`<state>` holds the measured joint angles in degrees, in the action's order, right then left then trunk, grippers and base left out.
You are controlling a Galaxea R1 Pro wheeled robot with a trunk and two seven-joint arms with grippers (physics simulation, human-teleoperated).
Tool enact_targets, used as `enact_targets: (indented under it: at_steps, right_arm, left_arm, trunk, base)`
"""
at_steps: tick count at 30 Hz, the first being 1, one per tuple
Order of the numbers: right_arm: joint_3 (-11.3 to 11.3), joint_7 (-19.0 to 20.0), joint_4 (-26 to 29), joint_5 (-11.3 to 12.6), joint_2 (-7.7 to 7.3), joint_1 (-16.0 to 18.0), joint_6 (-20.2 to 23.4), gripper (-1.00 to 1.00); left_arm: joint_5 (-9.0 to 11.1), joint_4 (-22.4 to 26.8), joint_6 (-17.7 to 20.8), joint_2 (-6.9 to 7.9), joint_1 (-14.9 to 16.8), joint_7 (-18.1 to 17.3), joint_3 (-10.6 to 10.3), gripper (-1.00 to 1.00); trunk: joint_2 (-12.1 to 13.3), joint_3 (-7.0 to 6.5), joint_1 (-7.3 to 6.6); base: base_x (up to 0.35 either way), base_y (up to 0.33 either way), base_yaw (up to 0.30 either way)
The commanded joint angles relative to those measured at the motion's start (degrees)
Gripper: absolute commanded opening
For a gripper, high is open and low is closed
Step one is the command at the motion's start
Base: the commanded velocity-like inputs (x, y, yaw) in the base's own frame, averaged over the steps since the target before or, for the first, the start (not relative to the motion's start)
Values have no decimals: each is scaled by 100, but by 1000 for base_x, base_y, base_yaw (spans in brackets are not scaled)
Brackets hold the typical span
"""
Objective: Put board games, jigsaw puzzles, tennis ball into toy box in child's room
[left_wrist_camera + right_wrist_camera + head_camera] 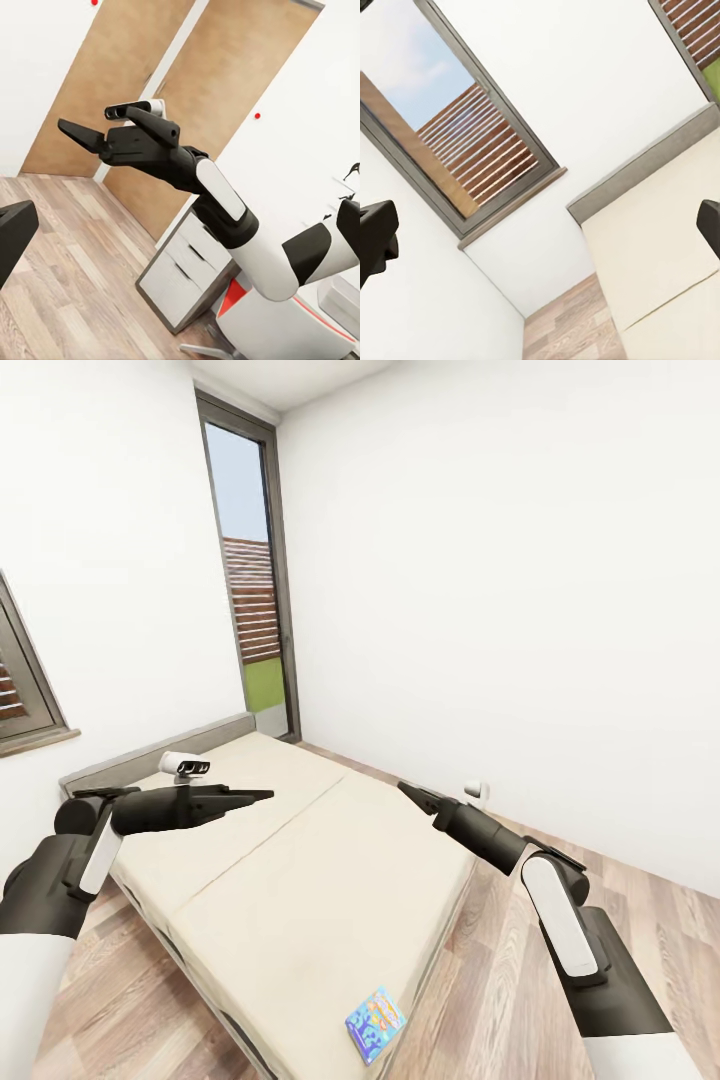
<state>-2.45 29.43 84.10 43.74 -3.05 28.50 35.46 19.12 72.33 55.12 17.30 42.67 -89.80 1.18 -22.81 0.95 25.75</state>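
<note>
Both our arms fill the foreground in head view, raised over the bed (300,880), nothing held. Left gripper (262,795) looks narrow or closed from here, though our left wrist view puts one finger at the frame edge, so we cannot tell for sure. Right gripper (75,133) shows pointed and together in head view, yet the left wrist view shows its fingers spread apart and the right wrist view has them at opposite edges, so it looks open. Blue board game (376,1023) lies flat near the bed's near corner, close to the edge, well apart from both grippers. Only one game visible on the mattress. Our call: step in hand is approaching that box. Suggest rolling closer, dropping the trunk, bringing the right arm down and back, opening wide, and pinching the overhanging edge side rather than pressing into soft mattress.
</note>
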Motion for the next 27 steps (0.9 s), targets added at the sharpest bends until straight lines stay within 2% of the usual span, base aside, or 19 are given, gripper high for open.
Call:
enact_targets:
  at_steps: [1,10,17,27]
  right_arm:
    - [-2,-4,1,36,-3,5,31,100]
    - [-2,11,1,31,-3,3,31,100]
    - [-2,17,2,30,-3,2,34,100]
    - [-3,4,2,30,-3,2,39,100]
  left_arm:
    - [1,0,61,2,4,-20,-2,100]
    - [-4,0,61,2,4,-20,-3,100]
    - [-4,0,61,2,4,-20,-3,100]
    - [-1,0,61,2,0,-20,-2,100]
  trunk:
    - [-11,10,3]
    - [-11,10,3]
    - [-11,10,3]
    - [-11,10,3]
  base:
    - [0,0,0]
    - [9,-10,0]
    - [100,-133,15]
    - [80,-109,213]
